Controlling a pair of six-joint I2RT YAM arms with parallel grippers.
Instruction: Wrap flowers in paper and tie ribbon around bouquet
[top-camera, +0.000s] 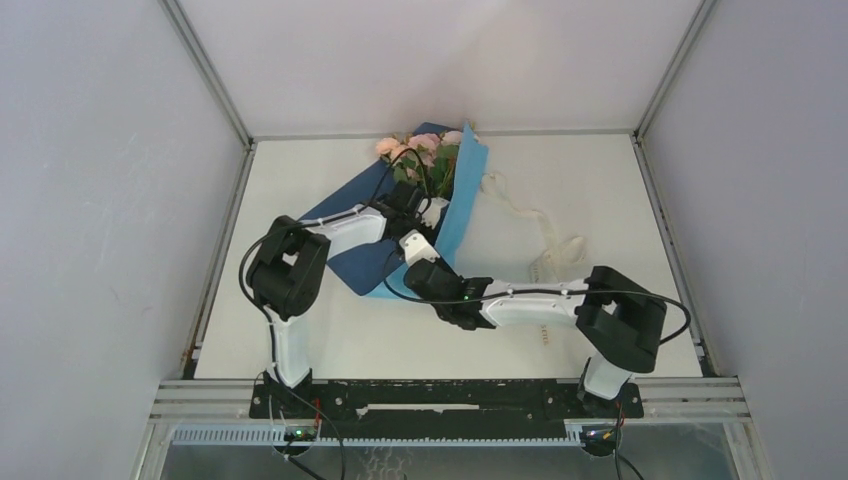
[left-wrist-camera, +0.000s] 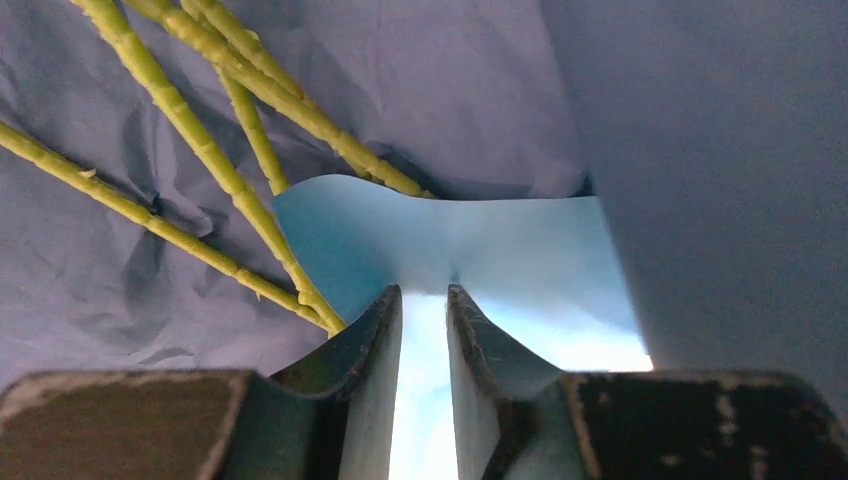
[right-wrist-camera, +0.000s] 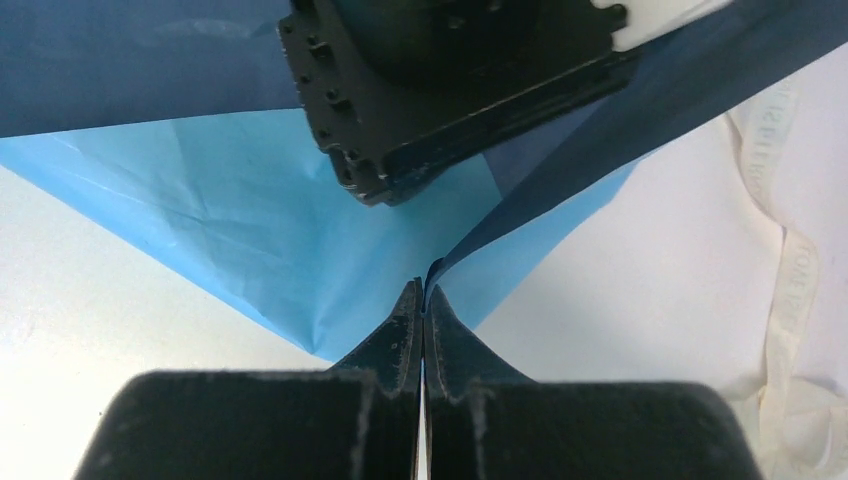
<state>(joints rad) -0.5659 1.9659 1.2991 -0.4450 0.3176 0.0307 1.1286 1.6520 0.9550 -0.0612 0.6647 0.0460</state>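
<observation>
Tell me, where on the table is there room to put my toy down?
Bare table lies near the front left, between the paper and the left arm's base. The far right corner beyond the ribbon is free too. The middle is crowded: flowers, paper, left gripper and right gripper.

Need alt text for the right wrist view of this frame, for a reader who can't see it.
The right gripper is shut on an edge of the paper, light blue on one side and navy on the other, over a white table. The left arm's black gripper body hangs just above the fold, and the cream ribbon with faint lettering curls along the right edge.
</observation>
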